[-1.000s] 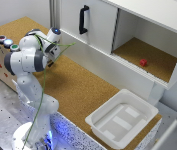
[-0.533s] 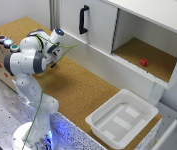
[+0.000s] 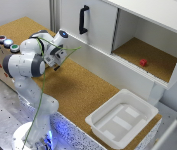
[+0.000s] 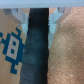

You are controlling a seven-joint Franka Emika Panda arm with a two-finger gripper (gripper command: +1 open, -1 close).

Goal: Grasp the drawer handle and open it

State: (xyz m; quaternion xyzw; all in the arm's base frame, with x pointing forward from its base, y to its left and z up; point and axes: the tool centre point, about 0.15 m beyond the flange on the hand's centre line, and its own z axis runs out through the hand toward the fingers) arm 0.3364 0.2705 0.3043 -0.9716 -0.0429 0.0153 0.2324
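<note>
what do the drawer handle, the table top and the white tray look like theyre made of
The drawer handle: looks like black metal or hard plastic, slim with a dull sheen; the picture leaves it open.
The table top: cork-like board, brown, speckled and matte.
The white tray: probably moulded plastic, smooth with rounded corners and a thin rim.

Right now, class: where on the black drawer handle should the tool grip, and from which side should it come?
Grip the drawer handle at mid-bar, coming straight at the white drawer front. The bar stands upright and off the panel, so the open tool should probably close across it from either side.
</note>
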